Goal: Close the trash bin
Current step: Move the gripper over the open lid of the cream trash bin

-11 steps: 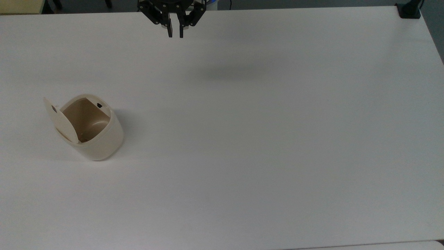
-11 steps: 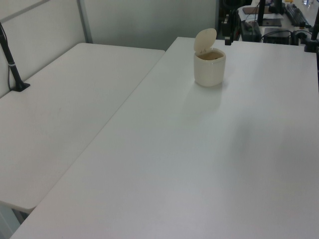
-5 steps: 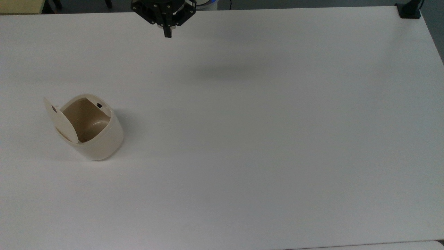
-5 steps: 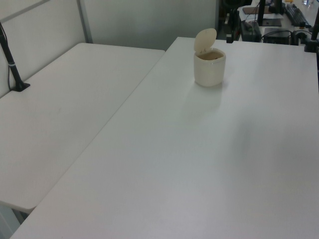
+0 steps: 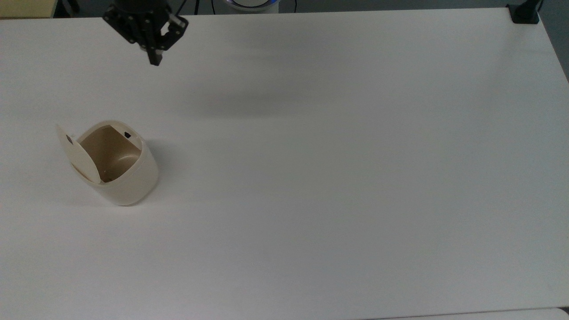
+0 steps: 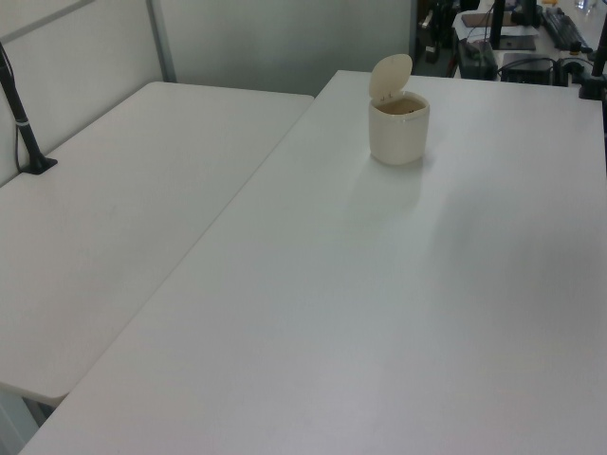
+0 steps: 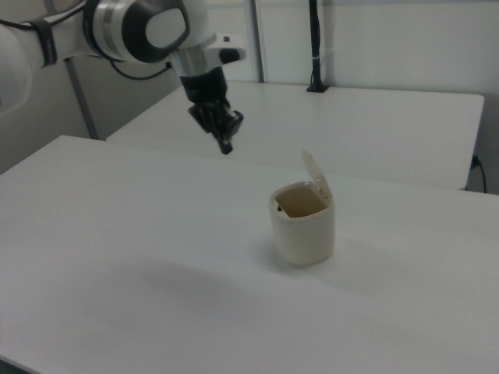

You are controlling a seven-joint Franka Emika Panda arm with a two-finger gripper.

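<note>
So nothing's done yet: trash bin (image 5: 116,164) lid (image 5: 78,154) is standing open, my fingers (image 5: 155,60) are pinched together, empty, well away above the tabletop (image 5: 338,178)

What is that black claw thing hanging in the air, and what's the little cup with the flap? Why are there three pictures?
The black claw is the gripper of a robot arm, a machine that moves a bit like your own arm. The gripper has two fingers for pinching or pushing things. Here they are pressed together and hold nothing.

The little cup is a small cream trash bin. Its flap is the lid, and it stands up, so the bin is open and you can see its brown inside. The robot's job is to push that lid shut. It hasn't touched the bin yet; the gripper hangs in the air some way from it.

The three pictures show the same moment from three cameras. The top view looks down from above. The left view and right view look across the white table from the sides. The bin is standing on that table.
</note>
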